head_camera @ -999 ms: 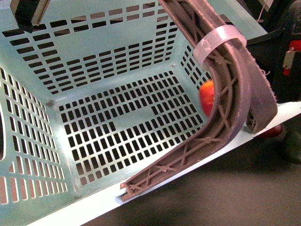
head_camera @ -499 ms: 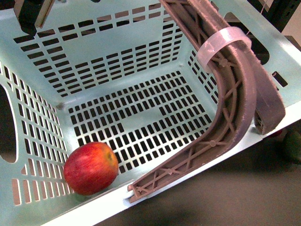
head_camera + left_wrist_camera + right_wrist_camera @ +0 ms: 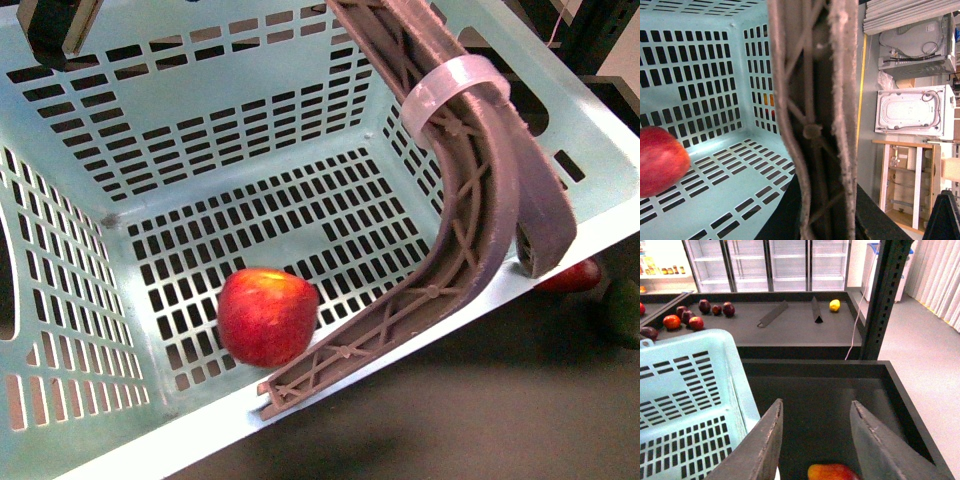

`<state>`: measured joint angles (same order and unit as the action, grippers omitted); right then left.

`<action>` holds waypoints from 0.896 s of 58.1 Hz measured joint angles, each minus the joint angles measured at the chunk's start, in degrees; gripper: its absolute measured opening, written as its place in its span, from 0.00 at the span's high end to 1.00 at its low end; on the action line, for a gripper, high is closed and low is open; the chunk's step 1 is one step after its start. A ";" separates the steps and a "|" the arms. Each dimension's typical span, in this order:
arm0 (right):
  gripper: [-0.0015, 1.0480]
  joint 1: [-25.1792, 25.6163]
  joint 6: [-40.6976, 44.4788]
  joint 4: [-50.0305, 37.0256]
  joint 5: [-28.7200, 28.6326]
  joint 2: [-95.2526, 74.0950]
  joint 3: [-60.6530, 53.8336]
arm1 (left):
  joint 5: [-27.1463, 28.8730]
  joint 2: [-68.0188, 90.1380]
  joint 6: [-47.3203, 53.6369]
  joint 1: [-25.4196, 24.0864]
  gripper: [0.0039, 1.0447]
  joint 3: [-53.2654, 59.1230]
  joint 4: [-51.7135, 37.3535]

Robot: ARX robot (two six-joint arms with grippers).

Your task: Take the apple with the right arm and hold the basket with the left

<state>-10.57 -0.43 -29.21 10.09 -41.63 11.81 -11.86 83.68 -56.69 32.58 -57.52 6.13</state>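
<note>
The apple [image 3: 267, 316] lay on the slotted floor of the basket [image 3: 200, 432], just beside the lower end of the handle [image 3: 470, 200]. The left pincer [image 3: 827, 217] clamped that handle. The right pincer [image 3: 815, 440] hung wide open and empty beside the basket.

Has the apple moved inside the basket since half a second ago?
Yes. The apple has rolled out of the near corner of the basket, across the floor toward the lower end of the handle.

Glass-door fridges [image 3: 790, 265] behind black display bins [image 3: 790, 332]; grey floor [image 3: 935, 370]; pale curtain [image 3: 940, 270].
</note>
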 joint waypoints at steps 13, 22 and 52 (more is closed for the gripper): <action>0.98 3.37 0.04 1.44 -3.21 5.90 -4.24 | 0.07 0.00 0.02 0.00 0.93 0.00 0.00; 0.98 8.22 0.26 3.89 -9.29 10.64 -6.75 | 0.20 0.00 0.00 0.00 0.93 0.00 0.00; 0.98 10.38 0.26 10.01 -9.97 22.40 -10.75 | 0.24 0.00 0.02 0.00 0.93 0.00 0.00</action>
<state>-0.19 -0.16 -19.20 0.12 -19.22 1.06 -11.62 83.68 -56.66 32.58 -57.52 6.13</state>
